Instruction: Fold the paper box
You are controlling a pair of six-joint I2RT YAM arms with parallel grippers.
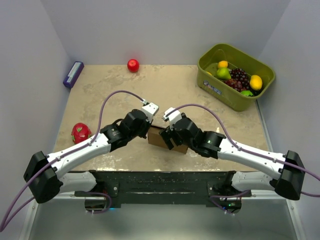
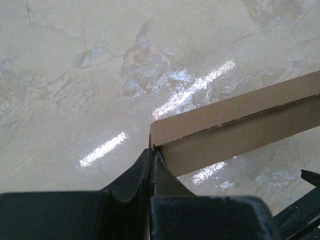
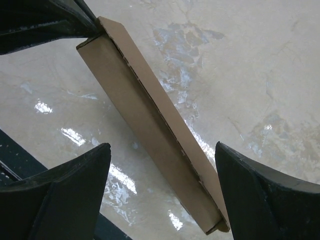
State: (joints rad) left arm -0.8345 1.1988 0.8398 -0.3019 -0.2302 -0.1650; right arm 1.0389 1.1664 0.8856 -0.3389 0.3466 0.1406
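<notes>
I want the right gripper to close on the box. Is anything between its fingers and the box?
Nothing visible. The box runs through the gap of the open right gripper, with only table behind it. The left gripper pinches the box's far corner, outside that gap.

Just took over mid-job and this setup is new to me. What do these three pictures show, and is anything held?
Two robot arms sit at the table's near edge. One picture looks down on both; the others come from a camera on each wrist. The left pincer is shut on a corner of the brown paper box. The right pincer is open, a finger either side of it, gripping nothing. Elsewhere: a green fruit bin, a red apple, another red fruit, a purple box.
</notes>
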